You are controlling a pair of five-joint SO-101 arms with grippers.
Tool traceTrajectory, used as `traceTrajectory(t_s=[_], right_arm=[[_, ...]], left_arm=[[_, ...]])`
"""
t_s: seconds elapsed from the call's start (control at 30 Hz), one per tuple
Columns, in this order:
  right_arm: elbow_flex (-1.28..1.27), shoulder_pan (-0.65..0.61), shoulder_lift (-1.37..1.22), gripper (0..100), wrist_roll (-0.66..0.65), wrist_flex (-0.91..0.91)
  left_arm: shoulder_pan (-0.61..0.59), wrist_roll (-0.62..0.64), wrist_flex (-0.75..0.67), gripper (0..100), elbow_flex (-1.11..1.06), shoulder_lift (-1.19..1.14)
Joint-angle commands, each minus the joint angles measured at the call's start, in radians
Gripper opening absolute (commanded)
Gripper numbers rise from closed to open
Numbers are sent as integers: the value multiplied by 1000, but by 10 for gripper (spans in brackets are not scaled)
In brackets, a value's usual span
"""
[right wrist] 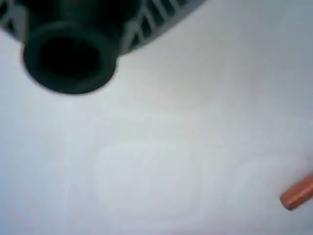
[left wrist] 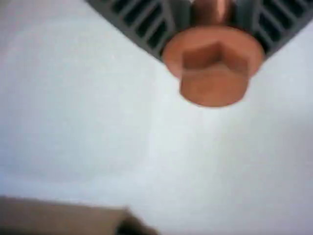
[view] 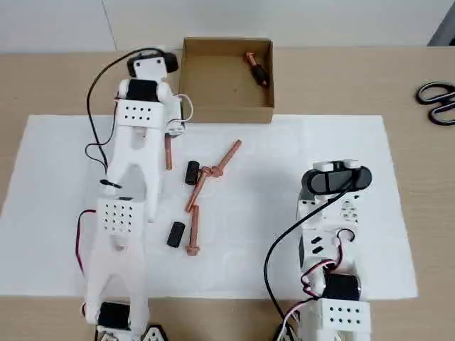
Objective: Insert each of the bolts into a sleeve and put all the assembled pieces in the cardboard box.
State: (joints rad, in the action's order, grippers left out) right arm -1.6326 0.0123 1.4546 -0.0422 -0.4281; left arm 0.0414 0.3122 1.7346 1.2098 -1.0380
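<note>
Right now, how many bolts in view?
5 bolts. One, sleeved, in the cardboard box; one in the left gripper; three loose on the white paper: two head to head, one nearer the arm bases. The arms may hide more.

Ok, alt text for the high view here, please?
The left gripper holds a bolt near a cardboard box that has one assembled piece in it. Three loose bolts and two sleeves lie on a white sheet between the arms; scissors lie off to the side.
</note>
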Motion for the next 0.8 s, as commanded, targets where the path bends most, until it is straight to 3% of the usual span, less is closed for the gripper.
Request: traceTrajectory(t_s=[0.0,0.37,0.6,0.77], right_arm=[[5,-2,21,5,6,8],[-11,-346,21,6,6,59],[-12,-367,21,6,5,318],[-49,-367,21,6,5,397]], left_arm=[[-8,-31,21,6,5,133],[-9,-95,20,6,-280,575],[-2,-95,5,6,-561,908],[20,-54,-155,6,-607,1083]])
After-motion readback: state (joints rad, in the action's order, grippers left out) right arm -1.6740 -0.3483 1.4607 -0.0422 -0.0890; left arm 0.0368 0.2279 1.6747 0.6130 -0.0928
